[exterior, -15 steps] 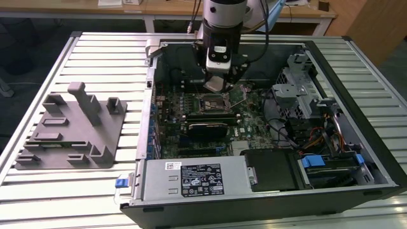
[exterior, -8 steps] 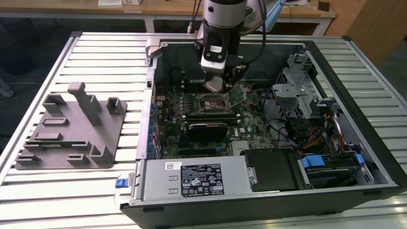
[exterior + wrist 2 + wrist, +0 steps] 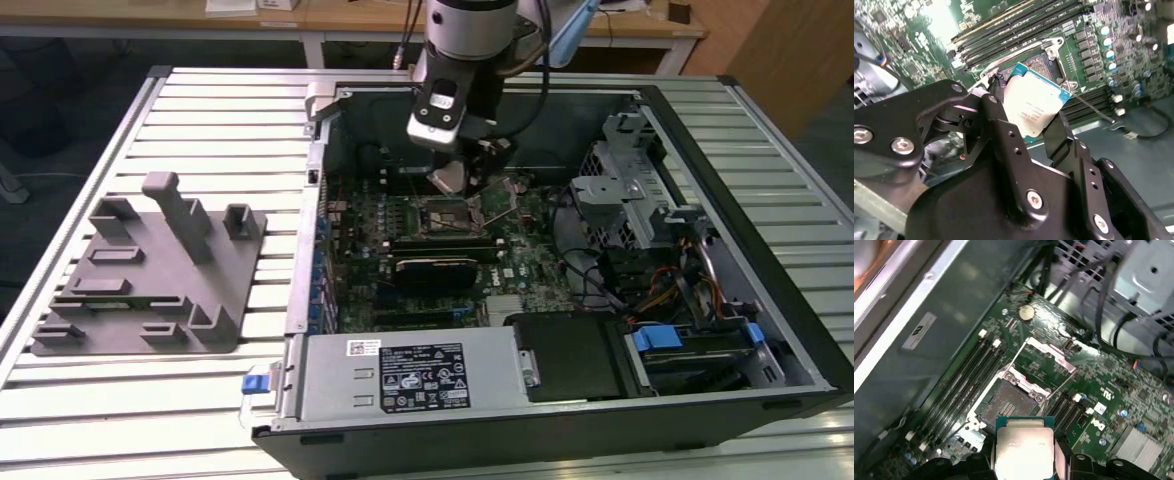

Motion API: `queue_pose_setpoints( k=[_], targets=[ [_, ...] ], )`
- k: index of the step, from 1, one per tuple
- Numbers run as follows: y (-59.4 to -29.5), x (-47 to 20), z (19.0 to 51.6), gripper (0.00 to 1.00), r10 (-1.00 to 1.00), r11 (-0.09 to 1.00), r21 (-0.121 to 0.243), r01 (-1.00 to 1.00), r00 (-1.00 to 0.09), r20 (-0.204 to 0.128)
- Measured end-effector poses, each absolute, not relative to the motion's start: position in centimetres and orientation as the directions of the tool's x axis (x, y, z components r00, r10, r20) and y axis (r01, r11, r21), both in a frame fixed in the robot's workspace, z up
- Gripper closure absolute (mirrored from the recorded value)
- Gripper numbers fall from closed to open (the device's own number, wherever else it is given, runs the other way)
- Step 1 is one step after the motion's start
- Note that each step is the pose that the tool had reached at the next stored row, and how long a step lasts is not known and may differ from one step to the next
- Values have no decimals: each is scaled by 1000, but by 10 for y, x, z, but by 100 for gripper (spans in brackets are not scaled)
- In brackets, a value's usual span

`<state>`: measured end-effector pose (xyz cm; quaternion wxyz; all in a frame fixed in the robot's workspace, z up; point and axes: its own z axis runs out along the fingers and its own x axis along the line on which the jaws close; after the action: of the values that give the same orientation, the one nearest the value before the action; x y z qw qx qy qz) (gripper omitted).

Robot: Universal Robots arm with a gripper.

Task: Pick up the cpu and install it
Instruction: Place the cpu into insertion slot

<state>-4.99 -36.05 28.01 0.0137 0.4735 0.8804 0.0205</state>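
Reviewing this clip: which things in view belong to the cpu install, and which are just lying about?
Part of the job: small flat square silver-topped cpu, held in the fingers of the black gripper; open black-and-metal framed socket on the green motherboard.
Just lying about: grey plastic fixture plate with upright pegs; silver labelled power supply box; grey metal drive cage.

I'm working in what looks like a robotics lab or workshop. A slatted aluminium table [image 3: 200,110] carries an opened PC case [image 3: 534,445] and a grey fixture plate [image 3: 147,290]. The arm [image 3: 467,30] hangs over them, with wooden desks [image 3: 347,15] behind.
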Motion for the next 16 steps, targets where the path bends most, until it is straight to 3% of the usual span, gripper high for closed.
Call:
queue_pose_setpoints(
  k=[16],
  targets=[
    [-361,-50,277,45,958,287,49,957,-287,-5]
  ],
)
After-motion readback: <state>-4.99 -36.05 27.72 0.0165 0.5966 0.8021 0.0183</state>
